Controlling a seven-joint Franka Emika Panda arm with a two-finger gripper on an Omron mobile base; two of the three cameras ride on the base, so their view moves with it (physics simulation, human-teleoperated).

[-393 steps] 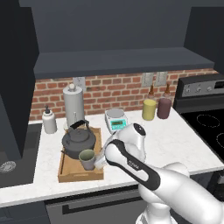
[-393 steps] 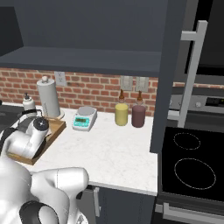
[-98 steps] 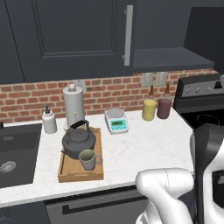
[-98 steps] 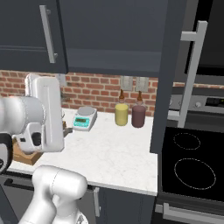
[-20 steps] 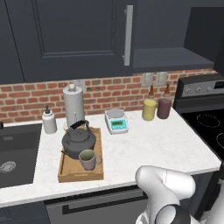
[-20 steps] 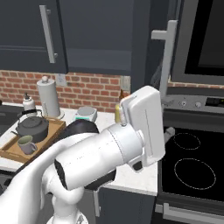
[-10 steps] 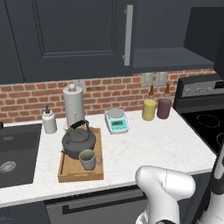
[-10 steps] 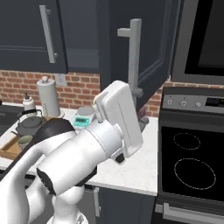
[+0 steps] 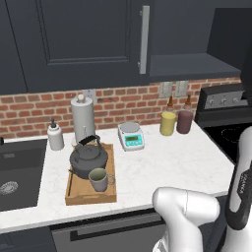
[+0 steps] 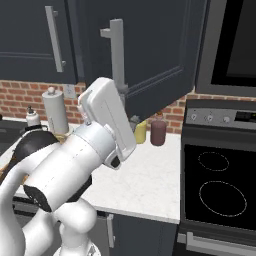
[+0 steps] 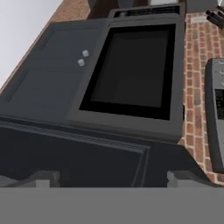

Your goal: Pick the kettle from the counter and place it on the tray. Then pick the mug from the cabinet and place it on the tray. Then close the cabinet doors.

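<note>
On the white marbled counter (image 9: 182, 165), the light-brown wooden tray (image 9: 74, 194) sits at about ten o'clock from the arm's base, its raised rim framing two things. The kettle (image 9: 88, 156) is squat, round and dark grey, with a black arched handle over the lid, and it fills the far half of the tray. Just in front of it, toward five o'clock from the kettle, stands the small grey-green mug (image 9: 99, 179), slightly tapered, its handle turned to the right; whether the two quite touch I cannot tell.

Behind the tray, at twelve o'clock, a tall silver canister (image 9: 82, 118) stands against the brick wall, with a white bottle (image 9: 55, 136) to its left and a small scale (image 9: 131, 135) to its right. Farther right are a yellow canister (image 9: 168, 123) and a maroon canister (image 9: 185, 121), side by side.

Overhead, the dark navy cabinet doors differ: the left door (image 9: 83, 44) lies flat and shut, its silver bar handle upright, while the right door (image 10: 150, 55) stands swung out at an angle.

The gripper (image 11: 113, 179) is up near that door's panelled face, its fingers (image 11: 43, 179) spread wide with nothing between them.
</note>
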